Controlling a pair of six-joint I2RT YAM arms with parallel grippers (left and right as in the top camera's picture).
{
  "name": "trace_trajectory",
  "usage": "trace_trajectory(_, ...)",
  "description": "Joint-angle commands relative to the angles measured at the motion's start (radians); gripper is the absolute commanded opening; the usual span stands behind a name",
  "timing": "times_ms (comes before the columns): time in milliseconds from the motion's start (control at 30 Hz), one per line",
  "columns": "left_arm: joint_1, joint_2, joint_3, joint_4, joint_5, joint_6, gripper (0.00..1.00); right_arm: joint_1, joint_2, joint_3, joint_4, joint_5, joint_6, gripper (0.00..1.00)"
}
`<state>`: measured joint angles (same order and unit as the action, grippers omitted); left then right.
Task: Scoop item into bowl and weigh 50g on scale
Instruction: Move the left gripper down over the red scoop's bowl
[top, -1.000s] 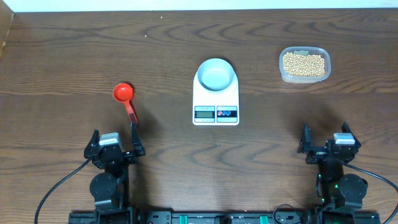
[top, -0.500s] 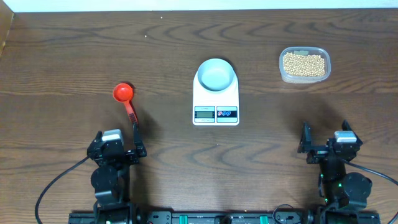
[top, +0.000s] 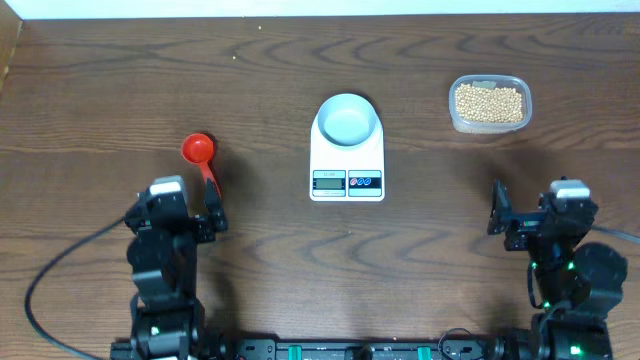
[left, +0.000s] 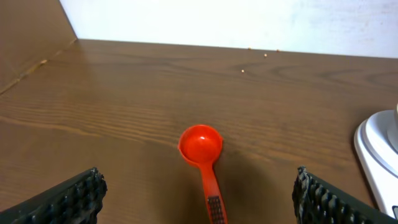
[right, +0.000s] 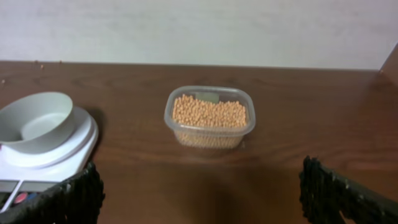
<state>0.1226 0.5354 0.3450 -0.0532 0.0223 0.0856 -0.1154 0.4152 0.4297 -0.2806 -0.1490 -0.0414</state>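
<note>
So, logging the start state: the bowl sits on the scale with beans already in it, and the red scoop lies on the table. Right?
No: the bowl is empty. The beans are in the clear tub, as the overhead view shows. The bowl does sit on the scale, and the red scoop lies on the table.

In the middle of the table (top: 300, 60): scale (top: 347, 165), with bowl (top: 348, 122) sitting on its far half. Off to the right and a bit farther back: tub (top: 453, 112), well apart from the scale, with beans (top: 488, 103) inside. Off to the left of the scale: scoop (top: 203, 163), lying flat, cup end far, handle end near. At the near left: left gripper (top: 178, 212), just on the near side of the handle end. At the near right: right gripper (top: 545, 215), well apart from the tub.
</note>
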Motion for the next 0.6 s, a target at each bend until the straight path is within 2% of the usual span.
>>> trace_trajectory(0,0.003,0.111,0.106,-0.019,0.050,-0.001,0.98,0.015,0.066,0.108,-0.053,-0.037,-0.013,0.99)
trace_trajectory(233,0.011,0.342,0.311,-0.139,0.176,-0.016,0.98,0.015,0.206,0.299,-0.214,-0.046,-0.013,0.99)
trace_trajectory(433,0.069,0.512,0.514,-0.327,0.292,-0.019,0.98,0.015,0.331,0.450,-0.331,-0.092,-0.013,0.99)
trace_trajectory(567,0.103,0.601,0.637,-0.441,0.311,-0.019,0.98,0.015,0.421,0.545,-0.396,-0.110,-0.013,0.99)
